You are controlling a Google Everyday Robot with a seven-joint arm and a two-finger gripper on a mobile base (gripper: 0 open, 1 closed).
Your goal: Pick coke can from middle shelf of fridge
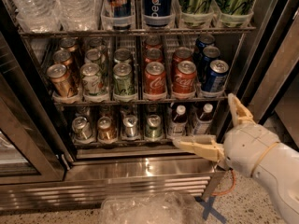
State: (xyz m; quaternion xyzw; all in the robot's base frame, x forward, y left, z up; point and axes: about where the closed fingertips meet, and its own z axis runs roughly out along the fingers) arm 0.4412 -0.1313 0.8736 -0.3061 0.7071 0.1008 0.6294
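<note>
a shop or canteen, by the steel glass-door drinks fridge (140, 171) stocked in rows; pincer (204, 120) low at its right.

Water bottles (70, 6) top left, Pepsi can (157, 1), floor plastic (149, 210), pincer (203, 120) lower right

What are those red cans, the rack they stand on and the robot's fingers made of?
The red cans: thin metal, likely aluminium, with glossy print and bare silver tops. The rack: metal wire, shiny thin rods. The gripper, open at lower right before the fridge, has fingers of matte cream stuff, probably plastic or rubber.
</note>
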